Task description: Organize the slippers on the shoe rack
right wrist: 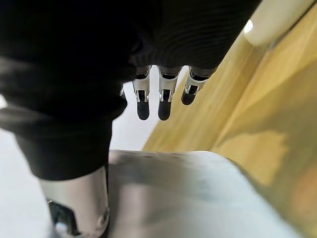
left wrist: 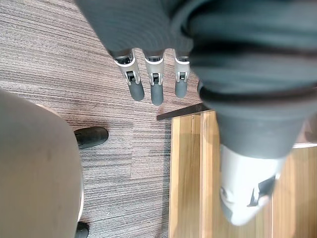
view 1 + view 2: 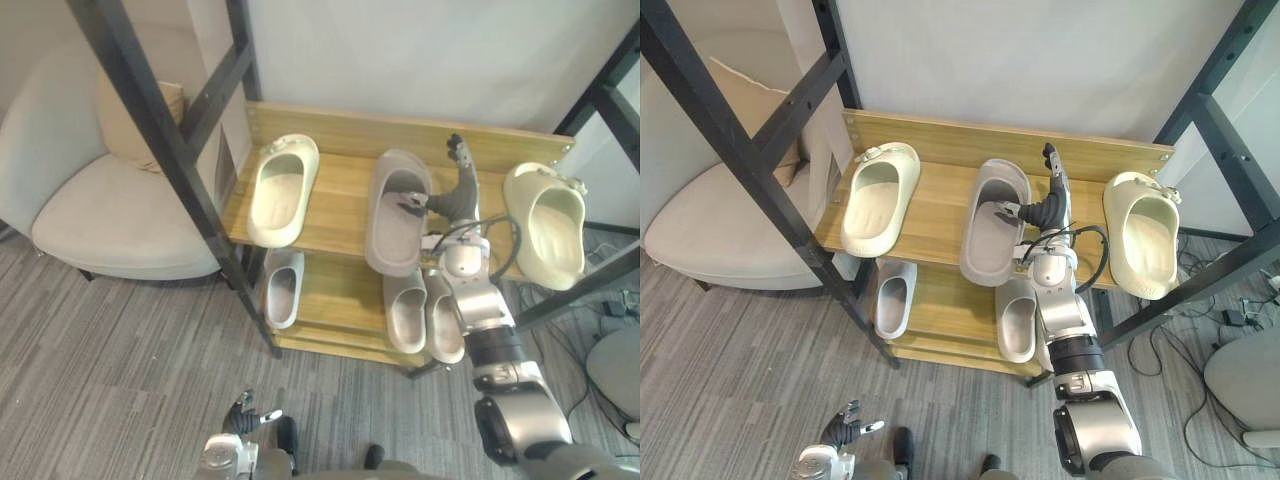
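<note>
1. Right arm is stretched up to the top shelf, forearm running straight up from below the front edge, and the right hand (image 3: pixel 1048 211) stands upright at the grey slipper's right side.
2. Its fingers (image 1: pixel 164 101) are straight and together, pointing toward the shelf's back rail. The thumb (image 3: pixel 1006 210) is splayed out sideways and dips into the slipper's foot opening. The hand is spread, not clenched, and the slipper's right rim sits between thumb and palm.
3. The grey slipper (image 3: pixel 990 238) lies lengthways in the middle of the shoe rack's (image 3: pixel 940 205) top shelf, its near end jutting past the front edge.
4. Toward the shelf's left end lies a cream slipper (image 3: pixel 875 200), well apart from the grey one.
5. At the right end is a second cream slipper (image 3: pixel 1143 235), its near end over the front edge by the right corner.
6. On the lower shelf, a pale grey slipper (image 3: pixel 895 298) lies at the left and a pale grey pair (image 3: pixel 405 310) at the right, side by side and partly behind the forearm.
7. Down low in front of the rack, the left hand (image 3: pixel 245 415) hangs over the carpet, fingers (image 2: pixel 155 87) straight and loose, holding nothing.
8. Off the rack's left end, past a black frame post (image 3: pixel 150 130), stands a light armchair (image 3: pixel 110 215).
</note>
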